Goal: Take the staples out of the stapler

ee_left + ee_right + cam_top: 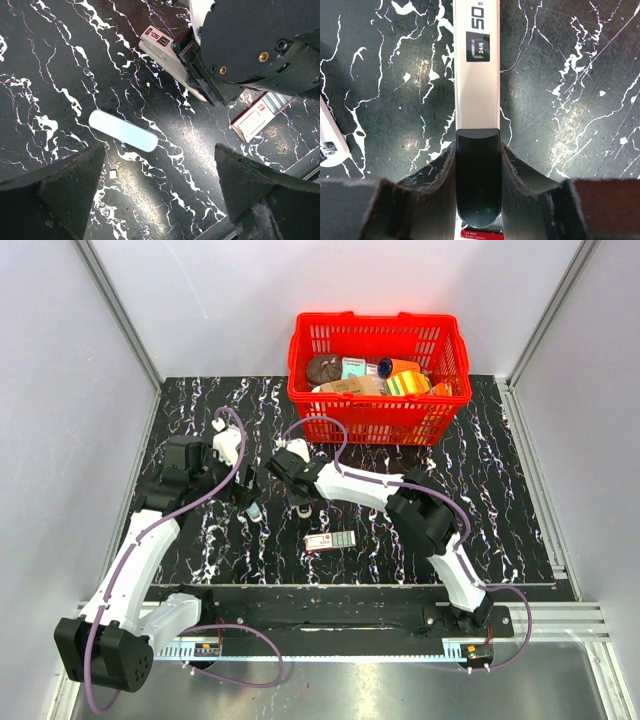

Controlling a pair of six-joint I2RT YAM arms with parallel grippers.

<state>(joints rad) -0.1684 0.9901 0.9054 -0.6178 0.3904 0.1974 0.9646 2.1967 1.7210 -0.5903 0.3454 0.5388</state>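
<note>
The stapler (476, 75) is slim, with a pale silvery top marked "50 24/8" and a black rear end. It lies on the black marbled table. My right gripper (478, 170) is shut on its black rear end, one finger on each side. In the left wrist view the stapler (161, 46) sticks out from under the right gripper's black body. In the top view the right gripper (296, 478) hides most of it. My left gripper (160, 147) is open and empty, above the table just left of the right gripper (245, 496).
A pale blue pill-shaped object (122, 131) lies between the open left fingers and the stapler. A flat red-and-white box (256, 117) lies near the right gripper, also seen from above (330, 541). A tiny white piece (113, 173) lies on the table. A red basket (378, 390) with several items stands at the back.
</note>
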